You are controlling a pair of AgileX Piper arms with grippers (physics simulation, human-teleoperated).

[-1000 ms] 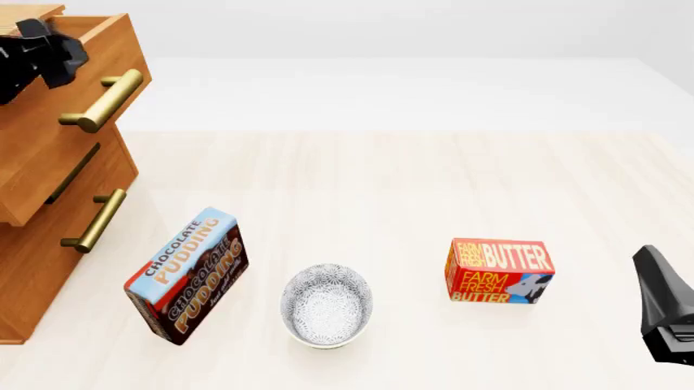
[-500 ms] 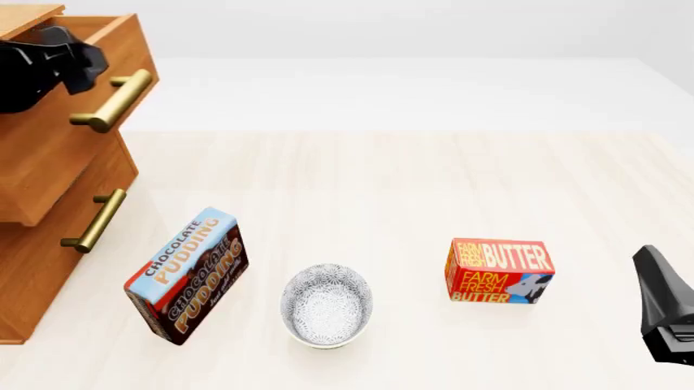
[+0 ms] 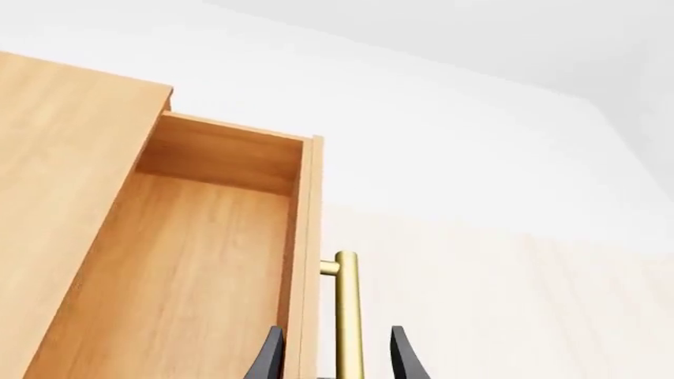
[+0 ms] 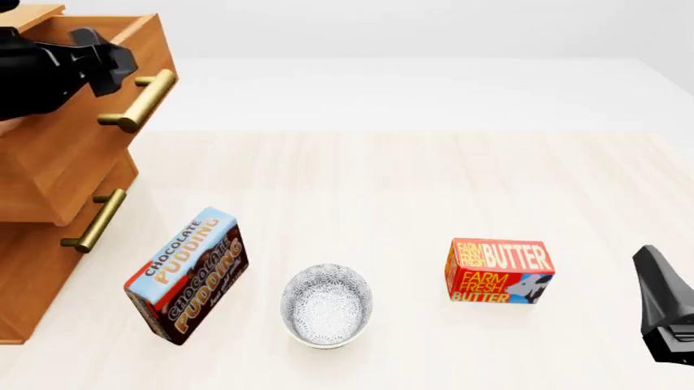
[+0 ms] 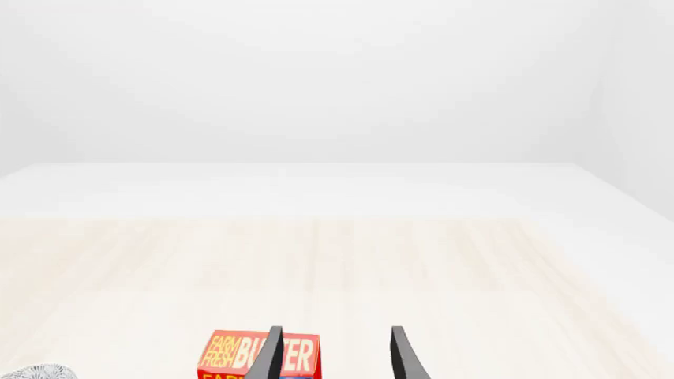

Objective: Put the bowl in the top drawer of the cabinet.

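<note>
Pulled farther out of the cabinet (image 4: 32, 268) than a second ago, the top drawer (image 4: 76, 138) slides with the left gripper (image 3: 335, 359) hooked over its front panel. Right gripper (image 5: 335, 355) hangs unclenched, empty. The bowl (image 4: 327, 305) sits on the table (image 4: 434, 179) between pudding box (image 4: 187, 275) and butter box (image 4: 499, 270).

- The bowl (image 4: 327, 305) is flanked by the pudding box (image 4: 187, 275) at 9 o'clock and the butter box (image 4: 498, 270) at 3 o'clock.
- Bare table (image 4: 412, 187) is seen at 12 o'clock.
- The top drawer (image 4: 93, 122) interior is unobstructed from above.
</note>
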